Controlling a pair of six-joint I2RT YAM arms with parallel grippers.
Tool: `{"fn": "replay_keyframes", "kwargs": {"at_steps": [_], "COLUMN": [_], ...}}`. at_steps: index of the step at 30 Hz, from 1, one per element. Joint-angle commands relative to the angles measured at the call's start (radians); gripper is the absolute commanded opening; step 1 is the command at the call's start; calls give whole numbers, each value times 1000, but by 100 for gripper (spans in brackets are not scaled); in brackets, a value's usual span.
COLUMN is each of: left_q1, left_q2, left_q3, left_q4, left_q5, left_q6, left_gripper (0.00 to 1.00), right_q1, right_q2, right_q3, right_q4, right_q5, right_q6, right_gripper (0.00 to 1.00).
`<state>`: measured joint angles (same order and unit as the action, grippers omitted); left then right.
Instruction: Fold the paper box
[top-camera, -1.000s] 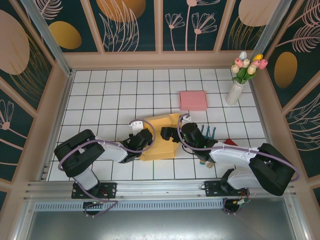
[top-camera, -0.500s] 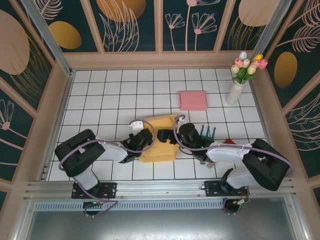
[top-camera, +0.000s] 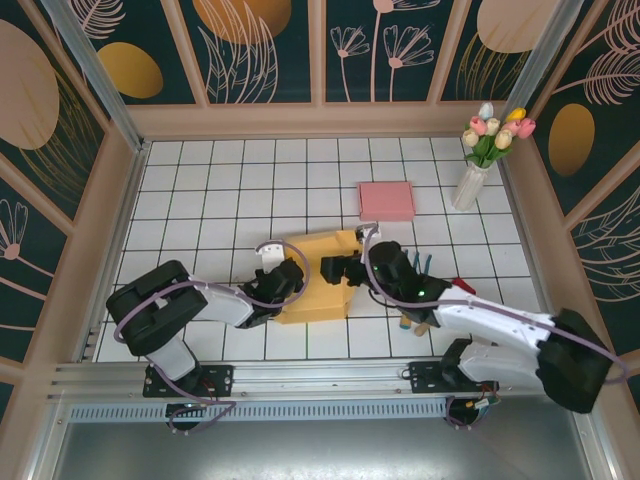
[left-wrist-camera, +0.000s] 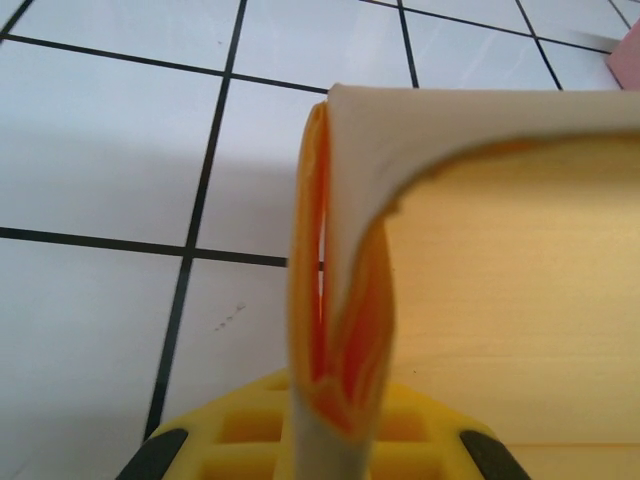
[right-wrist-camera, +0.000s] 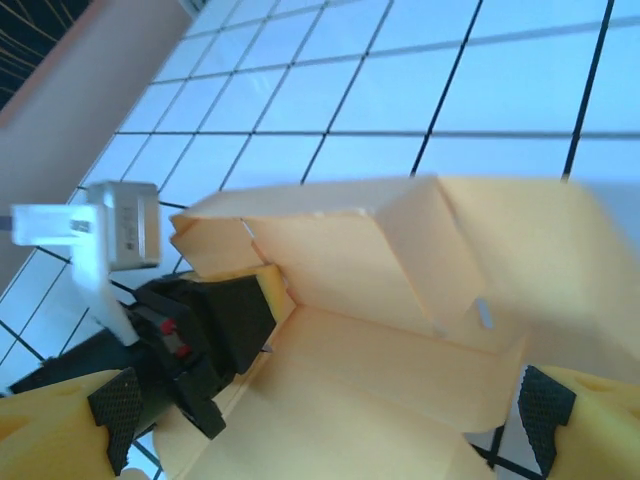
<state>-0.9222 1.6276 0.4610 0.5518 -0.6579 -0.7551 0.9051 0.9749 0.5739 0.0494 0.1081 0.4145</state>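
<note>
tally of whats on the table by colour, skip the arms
yellow paper box: 1
pink flat pad: 1
white vase of tulips: 1
teal thing, partly hidden: 1
red thing, partly hidden: 1
total: 5 that I can make out

The box lies on the worktop between the left gripper and right gripper; a pad lies behind it, a vase farther right.
</note>
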Motion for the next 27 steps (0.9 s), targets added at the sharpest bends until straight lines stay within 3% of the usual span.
{"fn": "replay_keyframes", "kwargs": {"at_steps": [1,4,9,12,18,23,27], "left_q1": [0,-1,0,-1,-1,0,0], "left_q2": [-44,-80,-149,-204,-343,-452,-527], "left_q3": [-30,-60,-94,-118,-172,-223,-253], "left_q4": [-42,-10,-12,-26,-32,-2,9], "left_q5": [-27,-37,-42,-40,-3,71,103], "left_q6": [32,54,83,80,100,132,164], "left_gripper": [2,2,2,2,3,4,5], "right_q1": [3,-10,-164,-234,-314,-439,-474], "right_q2": [-100,-148,-90,-11,65,96,140], "right_q3": [38,26,124,233,318,336,339], "right_q4": [-187,-171,-197,-313,-480,-474,-474], "right_q5": [15,-4,-402,-512,-513,-617,-659], "right_q6": [-200,-288,-432,-561,-840,-927,-986], "right_gripper": [99,98,94,93,94,91,88]}}
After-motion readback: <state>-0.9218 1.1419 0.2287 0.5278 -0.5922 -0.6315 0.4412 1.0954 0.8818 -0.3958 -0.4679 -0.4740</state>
